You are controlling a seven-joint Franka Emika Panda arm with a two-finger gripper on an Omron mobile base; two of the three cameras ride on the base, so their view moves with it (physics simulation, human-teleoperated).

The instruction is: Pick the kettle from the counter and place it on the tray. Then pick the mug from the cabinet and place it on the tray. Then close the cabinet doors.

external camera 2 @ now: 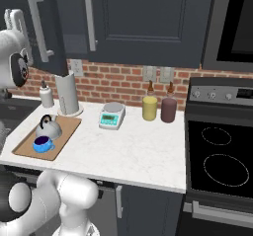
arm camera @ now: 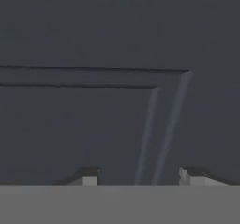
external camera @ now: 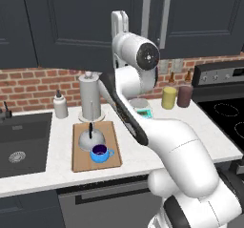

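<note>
I see the kettle (external camera: 90,139) and the mug (external camera: 100,153) on the tray (external camera: 78,161). The gripper (arm camera: 139,177) faces a closed cabinet door (arm camera: 93,40), its 2 jaws apart, holding nothing.

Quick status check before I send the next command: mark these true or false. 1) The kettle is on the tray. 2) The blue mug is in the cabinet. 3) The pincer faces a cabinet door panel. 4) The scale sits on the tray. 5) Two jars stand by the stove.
1) True: the low grey metal kettle sits on the flat light-brown wooden tray.
2) False: the small bright blue mug is on the tray, in front of the kettle.
3) True: the hand view shows the pincer close to a dark navy panelled cabinet door.
4) False: the white digital scale rests on the white stone counter.
5) True: the yellow jar and maroon jar.
</note>
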